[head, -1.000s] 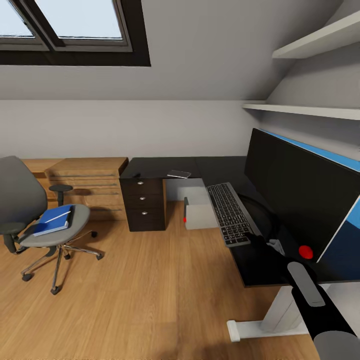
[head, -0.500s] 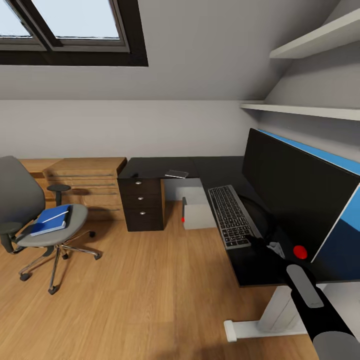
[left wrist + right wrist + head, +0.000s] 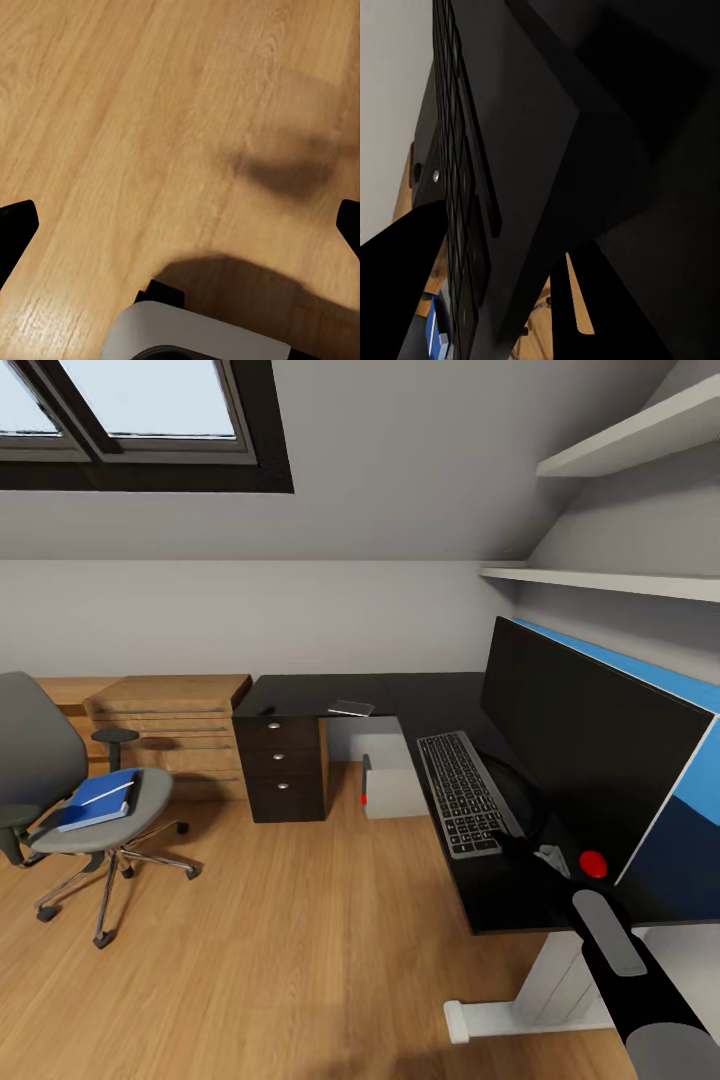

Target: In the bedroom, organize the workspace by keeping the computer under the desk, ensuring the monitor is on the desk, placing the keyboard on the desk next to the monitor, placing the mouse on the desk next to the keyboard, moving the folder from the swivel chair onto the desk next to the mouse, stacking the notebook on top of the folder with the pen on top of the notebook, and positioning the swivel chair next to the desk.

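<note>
Right fingers [image 3: 535, 850] reaching onto worktop [image 3: 430, 700] beside keyboard [image 3: 458, 792], at 4 o'clock; grip state can't tell. Left fingers [image 3: 180, 225] spread wide over floor [image 3: 135, 112]. Folder [image 3: 98, 800] sitting on chair [image 3: 70, 800] at 9 o'clock.

My head camera looked forward and down from standing height across the bedroom, with the desk [image 3: 420, 695] at the right of the frame, the swivel chair [image 3: 70, 800] at far left and a skylight [image 3: 140, 420] in the upper left. My left wrist camera faced straight down, close over the wooden floor [image 3: 150, 112]. My right wrist camera sat very near the desk, looking along the keyboard [image 3: 461, 202], which the head view also showed [image 3: 462, 790].
</note>
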Robot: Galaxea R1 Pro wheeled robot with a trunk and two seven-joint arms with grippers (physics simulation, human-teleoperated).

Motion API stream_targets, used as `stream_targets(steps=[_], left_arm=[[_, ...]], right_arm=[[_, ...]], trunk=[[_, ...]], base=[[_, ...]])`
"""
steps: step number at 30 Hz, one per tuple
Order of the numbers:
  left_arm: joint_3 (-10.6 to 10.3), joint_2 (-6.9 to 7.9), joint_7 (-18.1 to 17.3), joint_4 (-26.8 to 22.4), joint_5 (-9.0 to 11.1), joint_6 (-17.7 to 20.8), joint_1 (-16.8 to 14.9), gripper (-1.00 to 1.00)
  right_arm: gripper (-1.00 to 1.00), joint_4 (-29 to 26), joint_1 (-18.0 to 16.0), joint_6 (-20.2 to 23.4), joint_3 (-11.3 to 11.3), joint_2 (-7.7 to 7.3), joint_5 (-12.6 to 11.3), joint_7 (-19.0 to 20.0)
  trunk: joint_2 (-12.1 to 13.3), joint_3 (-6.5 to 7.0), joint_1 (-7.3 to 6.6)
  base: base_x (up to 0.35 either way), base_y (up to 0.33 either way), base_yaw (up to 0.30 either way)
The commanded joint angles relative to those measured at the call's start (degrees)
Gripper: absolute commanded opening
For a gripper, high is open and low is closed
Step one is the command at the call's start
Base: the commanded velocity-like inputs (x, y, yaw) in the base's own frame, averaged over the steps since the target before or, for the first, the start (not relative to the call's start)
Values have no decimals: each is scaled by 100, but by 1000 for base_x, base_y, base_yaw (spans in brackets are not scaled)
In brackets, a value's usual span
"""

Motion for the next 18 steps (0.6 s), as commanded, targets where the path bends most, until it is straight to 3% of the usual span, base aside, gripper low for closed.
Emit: stream_targets(steps=[1,13,18], left_arm=[[45,1,-58,6,23,-6,-4,100],[45,1,-56,6,18,-17,-4,100],[45,-4,-48,6,22,-16,-4,100]], right_arm=[[-100,-6,-4,27,-8,1,-52,-31],[-100,4,-4,23,-8,1,-52,-31],[-100,4,-6,25,-15,1,-52,-31]], trunk=[[-3,-6,0],[-3,-6,0],[-204,-95,109]], base=[[0,-5,0],[0,-1,0],[0,0,0]])
